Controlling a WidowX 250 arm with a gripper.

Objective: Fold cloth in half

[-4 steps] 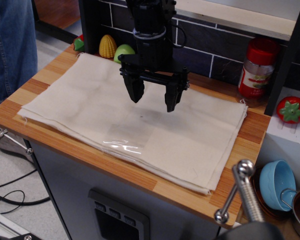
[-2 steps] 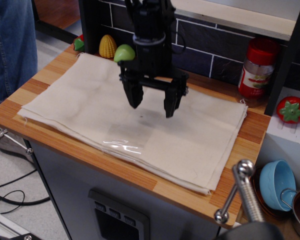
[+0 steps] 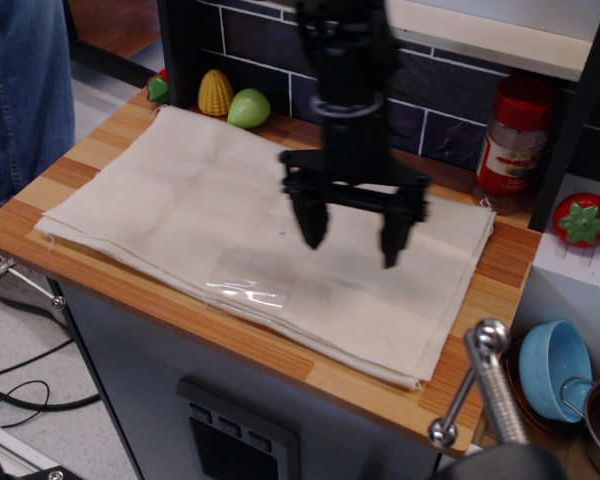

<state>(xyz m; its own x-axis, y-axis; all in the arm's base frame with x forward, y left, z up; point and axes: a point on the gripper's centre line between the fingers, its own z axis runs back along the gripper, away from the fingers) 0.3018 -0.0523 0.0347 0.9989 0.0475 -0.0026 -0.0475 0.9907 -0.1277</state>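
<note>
The cream cloth [image 3: 180, 215] lies flat on the wooden tabletop [image 3: 70, 170] and covers most of it. It shows layered edges along the front and right side, with faint creases. My black gripper [image 3: 352, 240] hangs over the right half of the cloth, pointing down. Its two fingers are spread apart and hold nothing. The fingertips [image 3: 311, 236] are several centimetres above the cloth; they do not touch it.
A yellow toy corn [image 3: 215, 92] and a green toy fruit [image 3: 248, 108] stand at the back left. A red-lidded jar [image 3: 512, 140] stands at the back right. A person's leg [image 3: 25, 80] is at the left. A blue cup [image 3: 555, 365] and a metal post [image 3: 485, 385] are at the lower right.
My gripper has moved to the right and slightly forward over the cloth, staying open. The cloth has not moved.
</note>
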